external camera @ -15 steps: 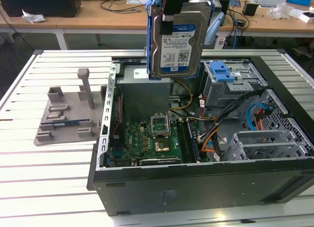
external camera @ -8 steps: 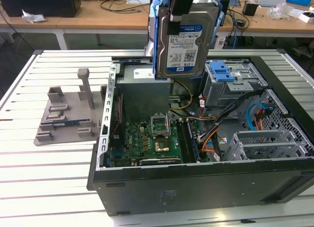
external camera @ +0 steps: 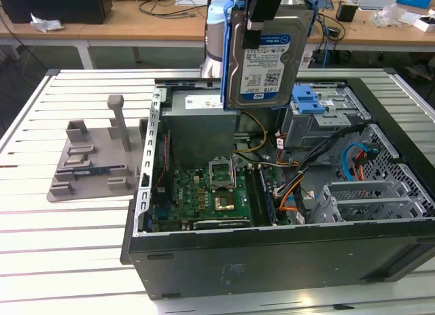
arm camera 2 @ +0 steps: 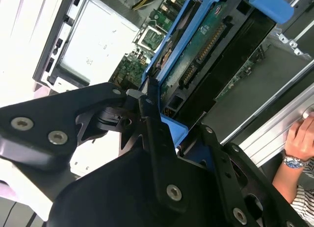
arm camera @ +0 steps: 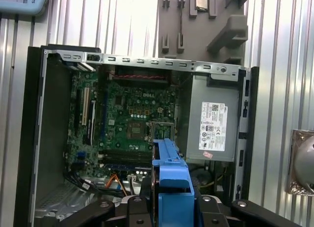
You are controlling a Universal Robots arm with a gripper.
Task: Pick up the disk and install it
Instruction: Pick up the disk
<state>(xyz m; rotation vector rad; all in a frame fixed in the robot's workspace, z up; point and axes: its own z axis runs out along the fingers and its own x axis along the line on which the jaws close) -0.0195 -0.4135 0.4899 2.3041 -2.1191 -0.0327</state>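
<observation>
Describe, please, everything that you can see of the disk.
The disk is a flat silver metal drive with a white-and-blue label, framed by blue plastic rails. It hangs upright above the open computer case, clamped at its top edge by the gripper. The second wrist view shows its green circuit-board underside.

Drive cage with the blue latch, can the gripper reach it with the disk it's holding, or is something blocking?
Likely yes. The gripper, shut on the disk, hangs over the open computer case beside the drive cage. Nothing covers the cage from above; the cables lie lower down.
</observation>
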